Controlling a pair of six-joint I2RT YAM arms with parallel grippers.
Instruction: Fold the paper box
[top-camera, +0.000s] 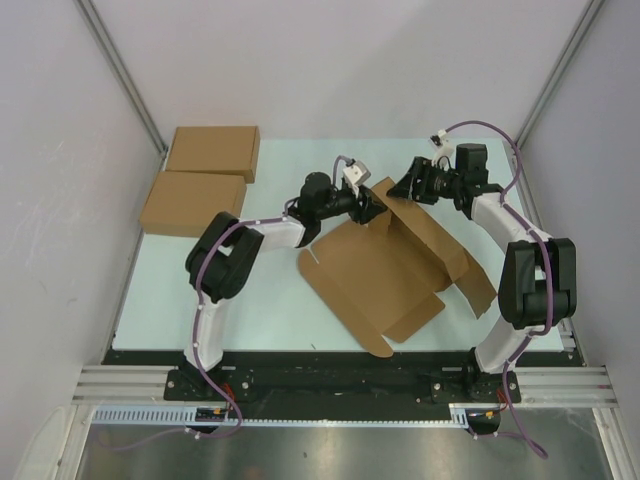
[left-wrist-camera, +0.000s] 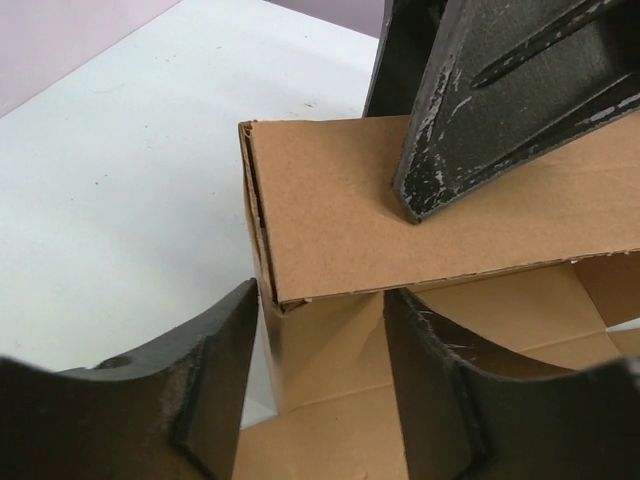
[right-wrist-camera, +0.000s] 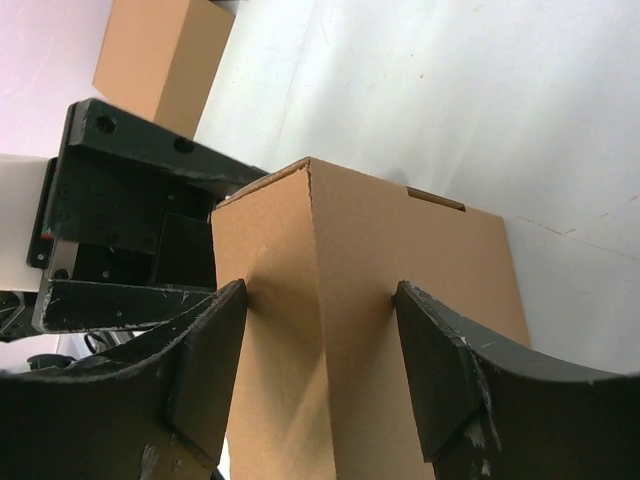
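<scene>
The paper box (top-camera: 385, 275) lies as a brown die-cut sheet in the middle of the table, with its far side flap folded up. My left gripper (top-camera: 376, 206) is open. In the left wrist view (left-wrist-camera: 320, 300) its fingers (left-wrist-camera: 205, 390) straddle the raised flap's corner (left-wrist-camera: 320, 340), with a gap on the left side. My right gripper (top-camera: 404, 187) is open at the same flap from the far right. In the right wrist view (right-wrist-camera: 320, 292) its fingertips (right-wrist-camera: 432, 360) rest against the folded wall (right-wrist-camera: 330, 250). The right fingers (left-wrist-camera: 500, 110) also show over the flap in the left wrist view.
Two made-up flat brown boxes (top-camera: 213, 151) (top-camera: 192, 203) lie at the back left; one shows in the right wrist view (right-wrist-camera: 160, 55). Grey walls close the sides and back. The table's front rail (top-camera: 340, 380) runs between the arm bases.
</scene>
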